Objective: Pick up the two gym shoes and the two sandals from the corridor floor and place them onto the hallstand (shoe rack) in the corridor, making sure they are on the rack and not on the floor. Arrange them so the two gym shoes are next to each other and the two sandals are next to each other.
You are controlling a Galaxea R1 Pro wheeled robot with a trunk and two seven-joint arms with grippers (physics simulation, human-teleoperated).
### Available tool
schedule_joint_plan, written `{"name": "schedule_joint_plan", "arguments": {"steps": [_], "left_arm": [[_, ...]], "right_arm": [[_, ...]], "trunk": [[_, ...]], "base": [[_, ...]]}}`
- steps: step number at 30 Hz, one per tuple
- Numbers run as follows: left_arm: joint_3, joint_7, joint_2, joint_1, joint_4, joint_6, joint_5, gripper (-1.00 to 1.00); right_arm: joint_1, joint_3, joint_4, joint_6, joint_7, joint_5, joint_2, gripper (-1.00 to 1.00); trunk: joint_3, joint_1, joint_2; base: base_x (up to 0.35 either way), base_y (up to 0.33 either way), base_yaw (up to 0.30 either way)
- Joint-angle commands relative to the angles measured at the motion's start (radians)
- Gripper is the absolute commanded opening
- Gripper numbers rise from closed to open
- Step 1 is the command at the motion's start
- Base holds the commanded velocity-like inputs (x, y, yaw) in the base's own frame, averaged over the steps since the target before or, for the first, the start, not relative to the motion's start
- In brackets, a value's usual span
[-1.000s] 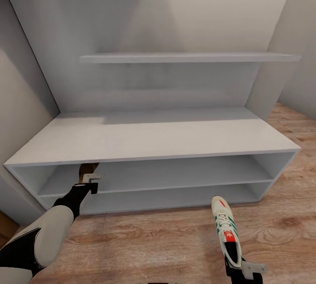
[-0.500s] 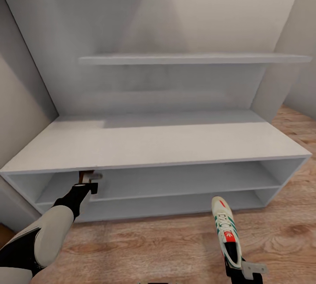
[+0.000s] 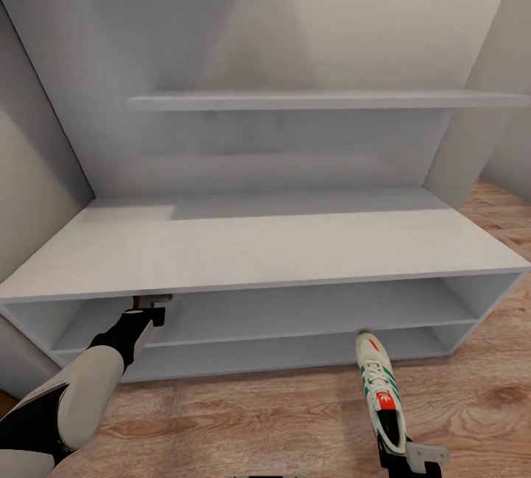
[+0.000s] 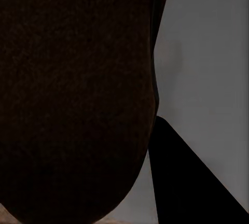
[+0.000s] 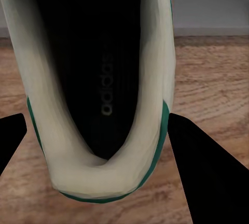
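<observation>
White trainer point(image 3: 381, 392), green stripes, red-orange patches at tongue and toe end, pale sole, hangs in the right gripper point(image 3: 413, 457), clamped at the heel. Its long axis points from the gripper straight toward the rack point(image 3: 280, 249), toe nearly at the front edge of the lowest shelf, sole well above the floor point(image 3: 258, 419). In the right wrist view the shoe's dark insole point(image 5: 98, 73) and cream collar sit between the two fingers, plank floor beneath, grey rack beyond.

Left gripper point(image 3: 153, 308) is just under the front lip of the rack's bench top, at the left end of the upper open shelf. A sliver of brown shows at it; likely a sandal point(image 4: 72, 94), which in the left wrist view is a big dark brown shape close to the lens against grey. Grasp looks closed on it, but the jaws are hidden, so cannot tell for sure.

Judgement: both arms are at the rack; the left is nearer to a shelf, already at its mouth. The right must push the trainer forward, toe first, along its own axis and lift it enough to clear a shelf edge. Bench top and shelves hold no shoes yet.
</observation>
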Motion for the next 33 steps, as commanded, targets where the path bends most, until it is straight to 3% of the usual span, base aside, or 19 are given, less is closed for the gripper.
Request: {"name": "schedule_joint_plan", "arguments": {"steps": [1, 3, 4, 18, 33], "left_arm": [[0.004, -0.002, 0.000, 0.000, -0.001, 0.006, -0.008, -1.00], [0.005, 0.001, 0.000, 0.000, -0.001, 0.007, -0.008, -1.00], [0.005, 0.003, 0.000, 0.000, -0.001, 0.008, -0.008, 1.00], [0.004, -0.003, 0.005, 0.000, -0.001, 0.006, -0.009, 1.00], [0.002, 0.000, 0.002, 0.000, -0.002, 0.006, -0.010, 1.00]], "right_arm": [[-0.002, 0.000, -0.009, -0.002, -0.007, 0.012, 0.000, -1.00], [-0.002, 0.000, -0.009, -0.002, -0.006, 0.012, 0.000, -1.00], [-0.002, 0.000, -0.009, -0.002, -0.006, 0.012, 0.000, -1.00], [-0.002, 0.000, -0.009, -0.003, -0.006, 0.012, 0.000, -1.00], [-0.002, 0.000, -0.009, -0.003, -0.006, 0.012, 0.000, -1.00]], "trunk": [[-0.001, 0.000, 0.000], [-0.001, 0.000, 0.000], [-0.001, 0.000, 0.000], [-0.001, 0.000, 0.000], [-0.001, 0.000, 0.000]], "base": [[0.001, 0.000, 0.000], [0.000, 0.000, 0.000], [0.000, 0.000, 0.000], [-0.006, 0.000, 0.000], [-0.236, -0.173, 0.000]]}}
